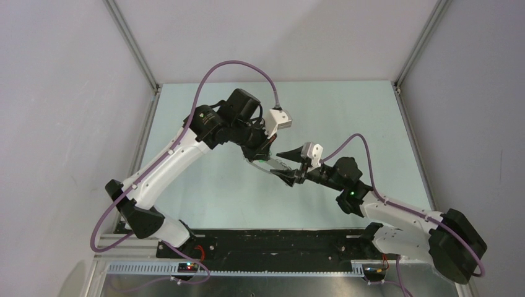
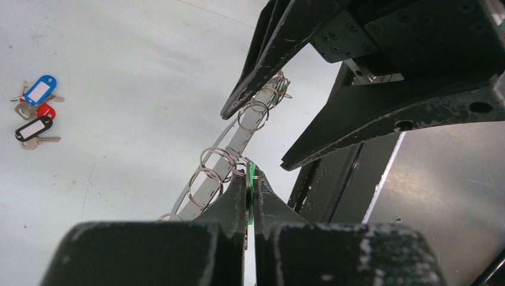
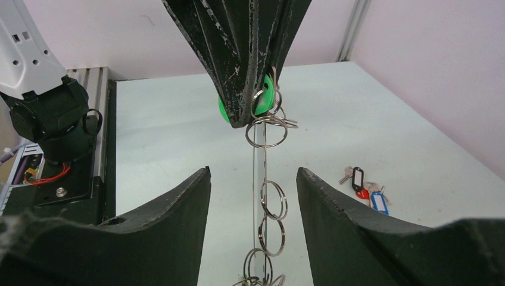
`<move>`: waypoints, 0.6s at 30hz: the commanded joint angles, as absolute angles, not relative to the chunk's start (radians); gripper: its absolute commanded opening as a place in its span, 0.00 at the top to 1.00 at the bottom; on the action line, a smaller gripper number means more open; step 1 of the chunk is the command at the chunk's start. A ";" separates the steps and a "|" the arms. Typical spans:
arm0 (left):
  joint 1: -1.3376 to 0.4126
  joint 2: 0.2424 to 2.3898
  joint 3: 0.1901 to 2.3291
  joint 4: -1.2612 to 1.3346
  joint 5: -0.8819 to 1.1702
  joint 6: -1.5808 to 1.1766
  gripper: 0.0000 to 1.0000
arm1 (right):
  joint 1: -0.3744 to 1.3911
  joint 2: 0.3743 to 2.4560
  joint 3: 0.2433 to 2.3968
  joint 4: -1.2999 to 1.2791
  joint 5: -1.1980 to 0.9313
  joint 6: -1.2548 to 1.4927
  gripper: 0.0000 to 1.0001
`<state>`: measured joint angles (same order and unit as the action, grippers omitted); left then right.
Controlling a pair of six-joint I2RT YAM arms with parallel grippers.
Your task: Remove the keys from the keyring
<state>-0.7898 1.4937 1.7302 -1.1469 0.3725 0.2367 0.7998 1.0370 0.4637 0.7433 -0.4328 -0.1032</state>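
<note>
The keyring [image 2: 237,142] is a thin grey hoop fringed with silvery rings, held up off the table. It shows edge-on in the right wrist view [image 3: 256,156] and between the two grippers in the top view [image 1: 274,168]. My left gripper [image 2: 250,176] is shut on a green-headed key [image 2: 252,173] that hangs on the hoop; that key also shows in the right wrist view [image 3: 268,90]. My right gripper [image 3: 253,174] is open, its fingers either side of the hoop without touching it. A loose cluster of keys [image 2: 34,115] with blue, red and black heads lies on the table.
The loose keys also show on the table at the right of the right wrist view [image 3: 363,186]. The left arm's base and a black rail [image 3: 53,119] stand at the table's near edge. Grey walls and metal posts close in the table.
</note>
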 commanded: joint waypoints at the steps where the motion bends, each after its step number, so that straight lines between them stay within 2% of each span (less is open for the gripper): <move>1: -0.795 1.471 1.779 -1.113 0.402 0.235 1.00 | 0.796 1.082 0.475 0.892 -0.422 -0.077 0.41; 9: -0.800 1.476 1.775 -1.113 0.409 0.230 1.00 | 0.797 1.125 0.504 0.951 -0.416 -0.064 0.48; 18: -0.806 1.477 1.770 -1.113 0.424 0.228 1.00 | 0.804 1.152 0.505 1.019 -0.437 -0.082 0.50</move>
<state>-0.7963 1.4937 1.7302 -1.1465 0.3866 0.2359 0.8009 1.1442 0.4671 0.9226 -0.4274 -0.0772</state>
